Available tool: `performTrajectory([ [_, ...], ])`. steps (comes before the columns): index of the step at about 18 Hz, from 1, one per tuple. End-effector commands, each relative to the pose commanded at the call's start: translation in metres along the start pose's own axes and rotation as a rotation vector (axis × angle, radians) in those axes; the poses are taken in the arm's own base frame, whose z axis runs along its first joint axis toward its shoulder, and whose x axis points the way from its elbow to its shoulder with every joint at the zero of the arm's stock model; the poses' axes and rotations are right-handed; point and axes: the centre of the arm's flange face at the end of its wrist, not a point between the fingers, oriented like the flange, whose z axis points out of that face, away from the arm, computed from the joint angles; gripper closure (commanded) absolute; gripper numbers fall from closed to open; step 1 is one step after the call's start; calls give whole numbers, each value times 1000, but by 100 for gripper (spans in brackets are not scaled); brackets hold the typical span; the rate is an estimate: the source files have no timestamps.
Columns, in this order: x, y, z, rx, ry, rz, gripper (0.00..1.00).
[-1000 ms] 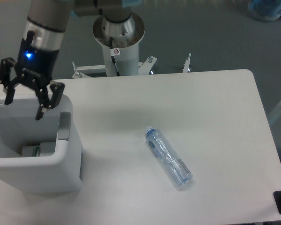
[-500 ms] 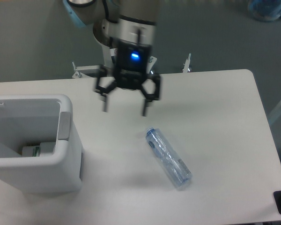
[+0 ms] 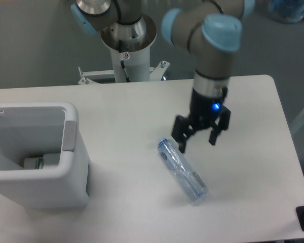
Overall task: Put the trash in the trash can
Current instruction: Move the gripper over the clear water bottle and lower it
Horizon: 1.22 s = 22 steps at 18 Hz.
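The gripper (image 3: 197,140) is spread wide and holds nothing. The bottle (image 3: 182,171) lies just below-left of it; an off-centre descent could roll it away.

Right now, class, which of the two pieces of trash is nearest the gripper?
The crushed bottle, lying on the table just below the open gripper. The wrapper is already inside the trash can.

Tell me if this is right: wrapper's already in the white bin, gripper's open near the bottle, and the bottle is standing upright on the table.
Not quite: the bottle lies on its side on the table, as the camera view shows. The wrapper is in the bin, and the open gripper is near the bottle.
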Motion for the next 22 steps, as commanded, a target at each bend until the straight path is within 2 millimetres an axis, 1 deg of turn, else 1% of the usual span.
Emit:
performTrajectory([
  [3, -8, 2, 33, -42, 2, -8, 0],
  [4, -12, 0, 45, -55, 4, -12, 0],
  [5, -14, -3, 53, -61, 4, -14, 0],
  [7, -19, -8, 61, -68, -12, -17, 0],
  [9, -25, -6, 73, -90, -59, -30, 0],
  [11, -29, -7, 84, -103, -68, -34, 0],
  [13, -25, -11, 93, -108, -68, -34, 0],
  [15, -20, -13, 97, -108, -68, -31, 0],
  [18, -16, -11, 99, -112, -65, -26, 0],
  [20, -11, -10, 104, -118, -63, -19, 0],
  [22, -11, -8, 112, -131, -61, -19, 0],
])
